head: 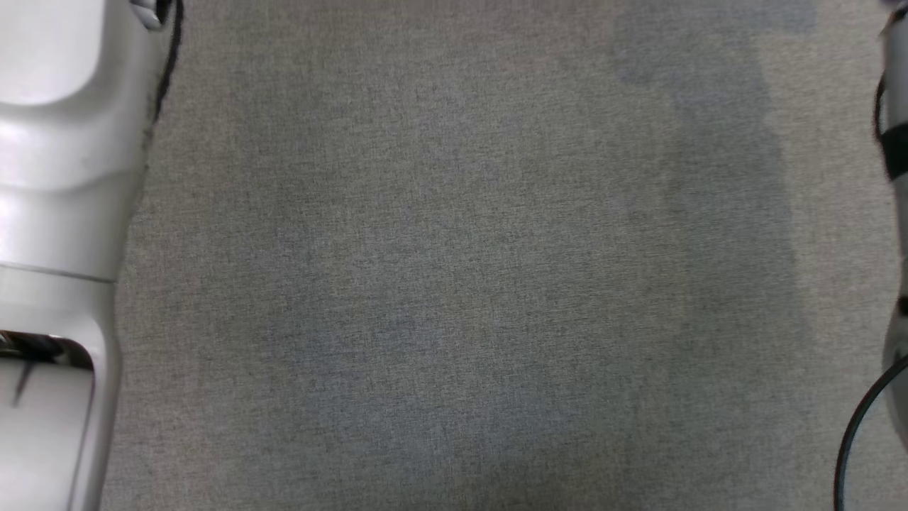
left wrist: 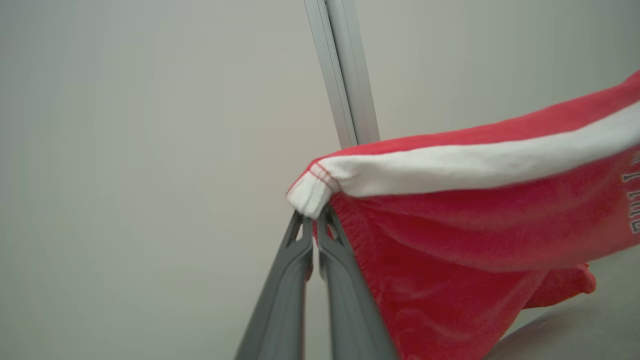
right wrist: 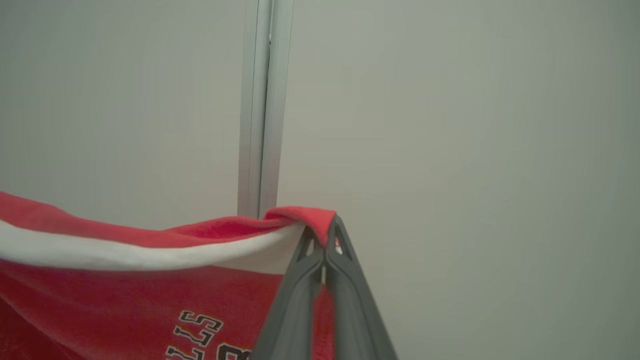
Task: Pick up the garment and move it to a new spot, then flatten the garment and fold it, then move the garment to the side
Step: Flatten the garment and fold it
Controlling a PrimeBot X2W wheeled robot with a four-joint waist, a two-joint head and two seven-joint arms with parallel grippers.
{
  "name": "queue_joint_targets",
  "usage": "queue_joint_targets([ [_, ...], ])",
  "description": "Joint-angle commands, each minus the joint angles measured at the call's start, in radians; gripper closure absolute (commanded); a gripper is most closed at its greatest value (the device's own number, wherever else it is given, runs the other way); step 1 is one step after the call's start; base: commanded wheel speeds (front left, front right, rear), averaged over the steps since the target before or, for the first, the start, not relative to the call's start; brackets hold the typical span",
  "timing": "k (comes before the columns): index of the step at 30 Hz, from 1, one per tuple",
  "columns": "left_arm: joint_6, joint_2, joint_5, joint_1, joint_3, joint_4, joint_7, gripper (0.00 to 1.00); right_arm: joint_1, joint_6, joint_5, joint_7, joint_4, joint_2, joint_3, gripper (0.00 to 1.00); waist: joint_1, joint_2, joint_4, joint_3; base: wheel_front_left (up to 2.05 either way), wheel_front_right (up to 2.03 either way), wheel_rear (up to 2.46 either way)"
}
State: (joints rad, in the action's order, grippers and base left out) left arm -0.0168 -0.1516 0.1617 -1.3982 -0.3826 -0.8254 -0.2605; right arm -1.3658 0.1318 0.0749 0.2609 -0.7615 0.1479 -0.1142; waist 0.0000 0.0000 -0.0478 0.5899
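Observation:
The garment (left wrist: pixel 450 215) is red with a white stripe and dark lettering, and it hangs in the air stretched between my two grippers. In the left wrist view my left gripper (left wrist: pixel 315 220) is shut on its white-cuffed corner. The right wrist view has my right gripper (right wrist: pixel 324 235) shut on the garment's (right wrist: pixel 150 285) other red corner. In the head view my pale left forearm (head: pixel 57 213) runs down the left edge and my right forearm (head: pixel 895 142) shows at the right edge.
Grey fabric-covered table (head: pixel 454 284) lies below in the head view. Behind the garment stands a plain pale wall with a grey metal post (left wrist: pixel 345 75), the same post (right wrist: pixel 260 110) showing in the right wrist view.

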Motion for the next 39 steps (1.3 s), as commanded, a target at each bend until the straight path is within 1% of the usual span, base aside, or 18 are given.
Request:
queue_joint_targets([
  [1,0.008,0.003,0.001,0.027,0.003,0.019,-0.006,1.0,0.038,-0.002,0.018,0.006,-0.009,-0.004,-0.014,1.0,0.0,0.0,0.011,0.023,0.0,0.0,0.0],
  [4,0.03,0.002,-0.001,0.121,0.002,0.06,-0.005,1.0,0.111,-0.002,0.064,0.006,-0.038,-0.009,-0.05,1.0,0.0,0.0,0.016,0.022,0.0,0.0,0.0],
  [7,0.038,-0.002,-0.011,0.174,-0.002,0.09,-0.006,1.0,0.156,-0.002,0.099,0.006,-0.06,0.001,-0.071,1.0,0.0,0.0,0.023,0.012,0.0,0.0,0.0],
  [9,0.047,-0.01,-0.023,0.247,-0.01,0.107,-0.006,1.0,0.207,-0.002,0.143,0.006,-0.086,0.006,-0.081,1.0,0.0,0.0,0.027,-0.006,0.0,0.0,0.0],
  [14,0.064,-0.057,-0.068,0.419,-0.045,0.135,-0.005,1.0,0.306,-0.002,0.186,0.006,-0.16,0.018,-0.126,1.0,0.0,0.0,0.014,-0.071,0.0,0.0,0.0],
  [17,0.064,-0.087,-0.099,0.514,-0.072,0.143,-0.005,1.0,0.358,-0.002,0.213,0.006,-0.2,0.015,-0.162,1.0,0.0,0.0,0.011,-0.12,0.0,0.0,0.0],
  [19,0.058,-0.099,-0.109,0.569,-0.082,0.147,-0.005,1.0,0.389,-0.002,0.23,0.006,-0.225,0.018,-0.209,1.0,0.0,0.0,0.008,-0.151,0.0,0.0,0.0],
  [23,0.062,-0.123,-0.13,0.66,-0.113,0.146,-0.005,1.0,0.447,-0.002,0.285,0.0,-0.26,0.038,-0.311,1.0,0.0,0.0,0.005,-0.213,0.0,0.0,0.0],
  [29,0.074,-0.141,-0.154,0.761,-0.163,0.149,-0.005,1.0,0.521,-0.002,0.386,-0.066,-0.277,0.095,-0.459,1.0,0.0,0.0,0.005,-0.296,0.0,0.0,0.0],
  [33,0.081,-0.137,-0.158,0.828,-0.196,0.159,-0.005,1.0,0.575,-0.002,0.475,-0.126,-0.246,0.136,-0.545,1.0,0.0,0.0,0.013,-0.357,0.0,0.0,0.0],
  [37,0.094,-0.141,-0.149,0.9,-0.228,0.174,-0.005,1.0,0.637,-0.002,0.567,-0.2,-0.188,0.194,-0.654,1.0,0.0,0.0,0.018,-0.42,0.0,0.0,0.0],
  [39,0.091,-0.143,-0.138,0.955,-0.237,0.183,-0.005,1.0,0.68,-0.002,0.62,-0.243,-0.159,0.223,-0.708,1.0,0.0,0.0,0.015,-0.472,0.0,0.0,0.0],
])
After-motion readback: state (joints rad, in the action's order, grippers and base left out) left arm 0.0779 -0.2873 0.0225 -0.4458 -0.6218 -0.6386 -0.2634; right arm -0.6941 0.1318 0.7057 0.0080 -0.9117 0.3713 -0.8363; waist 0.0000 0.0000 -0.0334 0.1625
